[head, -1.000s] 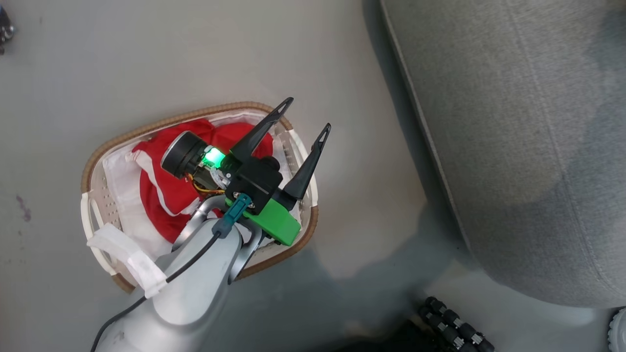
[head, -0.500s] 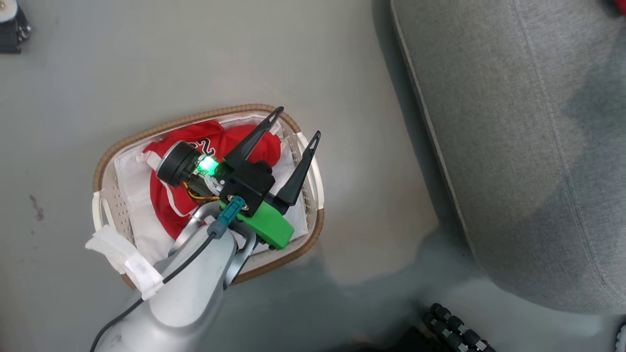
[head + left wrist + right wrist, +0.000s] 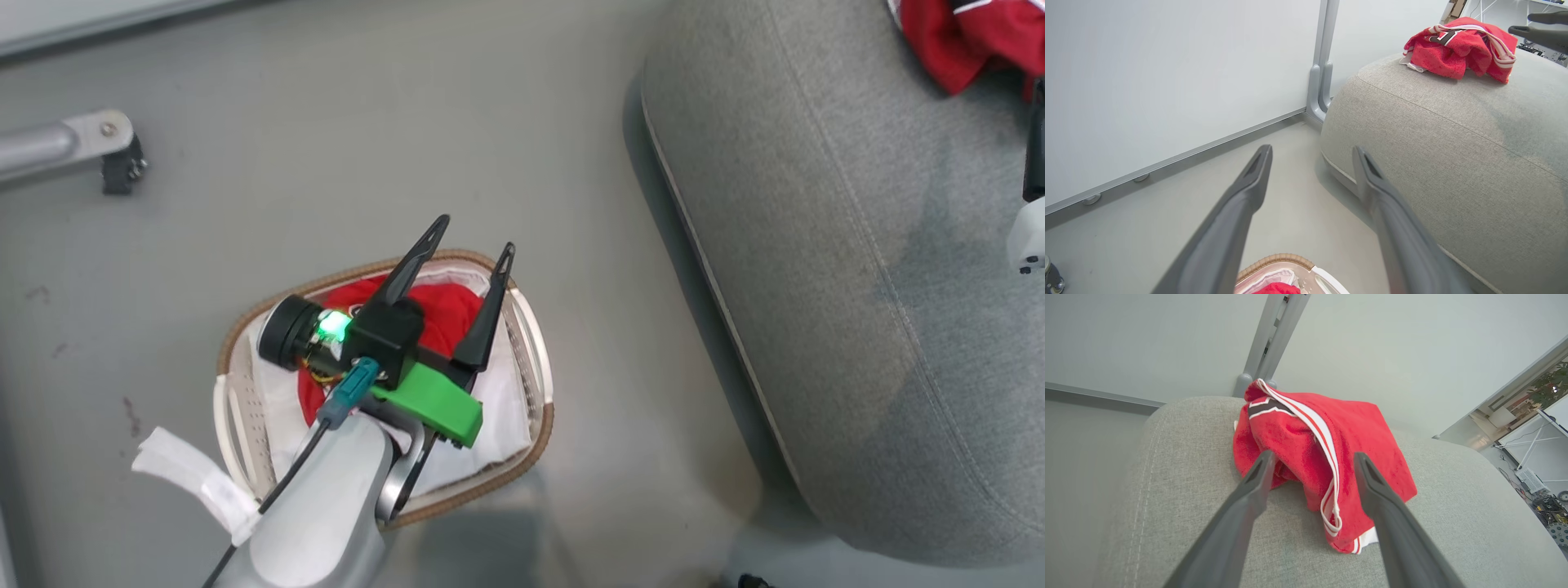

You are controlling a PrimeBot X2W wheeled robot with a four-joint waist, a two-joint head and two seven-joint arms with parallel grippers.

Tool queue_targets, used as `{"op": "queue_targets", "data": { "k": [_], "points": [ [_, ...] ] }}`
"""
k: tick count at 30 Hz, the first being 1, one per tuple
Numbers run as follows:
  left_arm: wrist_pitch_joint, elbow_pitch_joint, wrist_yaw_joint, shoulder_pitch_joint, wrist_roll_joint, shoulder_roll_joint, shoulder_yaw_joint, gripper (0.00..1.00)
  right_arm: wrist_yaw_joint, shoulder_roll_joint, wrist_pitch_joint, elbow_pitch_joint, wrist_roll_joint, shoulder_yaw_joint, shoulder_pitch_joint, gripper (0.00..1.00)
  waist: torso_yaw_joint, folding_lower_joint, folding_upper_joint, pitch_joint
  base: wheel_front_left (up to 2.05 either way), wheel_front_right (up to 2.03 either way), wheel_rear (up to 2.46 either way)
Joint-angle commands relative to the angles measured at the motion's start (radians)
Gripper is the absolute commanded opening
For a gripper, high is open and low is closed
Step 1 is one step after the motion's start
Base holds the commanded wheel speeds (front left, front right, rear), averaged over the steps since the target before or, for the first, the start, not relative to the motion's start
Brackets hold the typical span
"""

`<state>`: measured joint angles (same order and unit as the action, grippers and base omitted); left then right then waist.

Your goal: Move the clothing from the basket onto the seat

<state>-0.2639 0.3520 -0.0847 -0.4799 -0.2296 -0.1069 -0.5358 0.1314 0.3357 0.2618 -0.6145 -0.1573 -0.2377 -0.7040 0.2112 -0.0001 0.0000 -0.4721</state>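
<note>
In the head view, an oval white plastic basket (image 3: 549, 416) with perforated sides and a brown woven-look rim is sitting on the grey floor (image 3: 326, 163) at the left. A crumpled red garment (image 3: 445, 306) is lying in it on a plain white cloth liner (image 3: 498, 400). The left gripper (image 3: 476, 233) is hovering over the basket with its two dark fingers spread and holding nothing.

To the right, a large grey fabric seat (image 3: 816, 245) with rounded corners and stitched seams is standing well apart from the basket. A second red garment (image 3: 1331, 437), bunched up and showing white stripes and a black-outlined patch, is resting on the seat's far top. The right gripper (image 3: 1313, 456) is pointing at it with its fingers parted; whether the tips are touching the cloth is unclear.
</note>
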Motion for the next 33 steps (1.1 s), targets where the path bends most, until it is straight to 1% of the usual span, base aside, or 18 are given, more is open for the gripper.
{"op": "queue_targets", "data": {
  "k": [1,5,12,17,20,23,29,33],
  "points": [
    [-0.001,-0.005,0.007,0.035,-0.009,0.006,0.019,1.00,-0.001,-0.001,0.005,0.002,0.014,0.004,0.027,1.00,-0.042,0.0001,0.0000,0.123,0.00,0.00,0.00],
    [-0.001,-0.010,0.011,0.101,-0.023,0.022,0.075,1.00,-0.001,-0.031,0.005,0.000,0.026,0.039,0.048,1.00,-0.071,0.0001,0.0000,0.211,0.00,0.00,0.00],
    [-0.001,-0.018,0.024,0.225,-0.036,0.043,0.191,1.00,-0.001,-0.111,0.005,0.031,0.063,0.089,0.143,1.00,-0.138,0.0001,0.0000,0.344,0.00,0.00,0.00],
    [-0.001,-0.034,0.035,0.314,-0.045,0.048,0.286,1.00,-0.001,-0.184,0.005,0.082,0.086,0.119,0.237,1.00,-0.180,0.0001,0.0000,0.402,0.00,0.00,0.00],
    [-0.001,-0.044,0.042,0.357,-0.048,0.051,0.344,1.00,-0.001,-0.225,0.005,0.108,0.102,0.151,0.290,1.00,-0.196,0.0001,0.0000,0.425,0.00,0.00,0.00],
    [-0.001,-0.049,0.040,0.401,-0.047,0.053,0.394,1.00,-0.001,-0.256,0.005,0.142,0.121,0.190,0.347,1.00,-0.204,0.0001,0.0000,0.444,0.00,0.00,0.00],
    [-0.001,-0.034,0.028,0.457,-0.042,0.055,0.439,1.00,-0.001,-0.283,0.005,0.190,0.166,0.243,0.451,1.00,-0.210,0.0001,0.0000,0.469,0.00,0.00,0.00],
    [-0.001,-0.023,0.022,0.474,-0.053,0.056,0.446,1.00,-0.001,-0.283,0.005,0.210,0.230,0.286,0.520,1.00,-0.215,0.0001,0.0000,0.481,0.00,0.00,0.00]
  ]
}}
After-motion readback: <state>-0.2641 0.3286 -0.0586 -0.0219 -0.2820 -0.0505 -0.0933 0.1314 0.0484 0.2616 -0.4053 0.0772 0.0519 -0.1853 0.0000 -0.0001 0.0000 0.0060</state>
